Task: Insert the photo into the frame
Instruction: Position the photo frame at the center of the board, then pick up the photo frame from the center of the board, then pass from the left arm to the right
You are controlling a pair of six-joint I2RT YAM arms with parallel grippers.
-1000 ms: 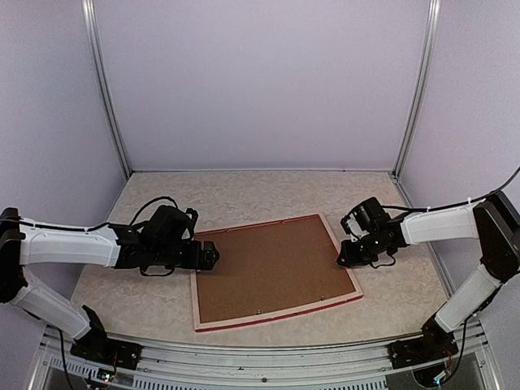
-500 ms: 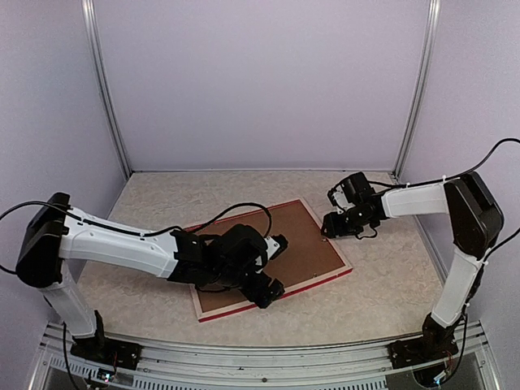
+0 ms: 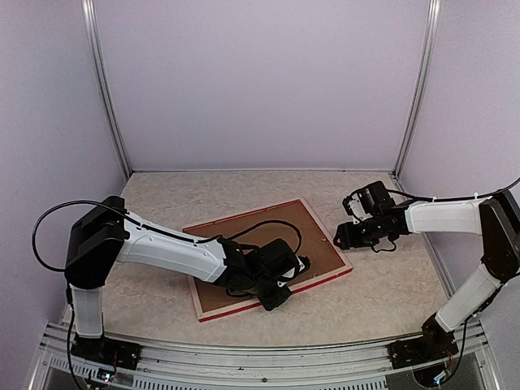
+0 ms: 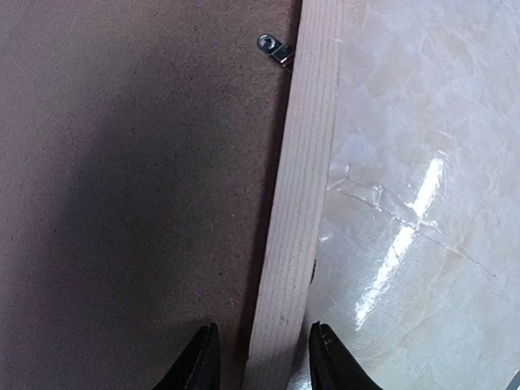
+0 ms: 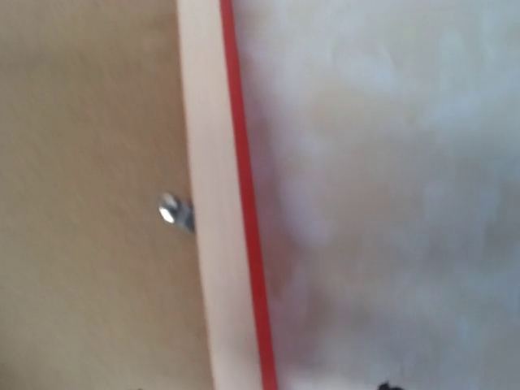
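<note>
The frame [image 4: 296, 203] lies face down at the middle of the table [image 3: 390, 292], turned askew, with the backing board [image 4: 146, 162] set in its back. The left gripper [image 3: 275, 299] straddles its near rail; the right gripper [image 3: 343, 238] hovers just beside its right edge, near a clip [image 5: 175, 213]

Pale frame [image 5: 207, 203] edge; metal clip [image 5: 172, 211] touching it.

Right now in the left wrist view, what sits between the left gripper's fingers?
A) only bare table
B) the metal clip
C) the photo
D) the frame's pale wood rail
D: the left gripper straddles the frame's pale wood rail, with one finger on the brown backing board side and the other on the table side. The metal clip lies farther along the rail.
</note>
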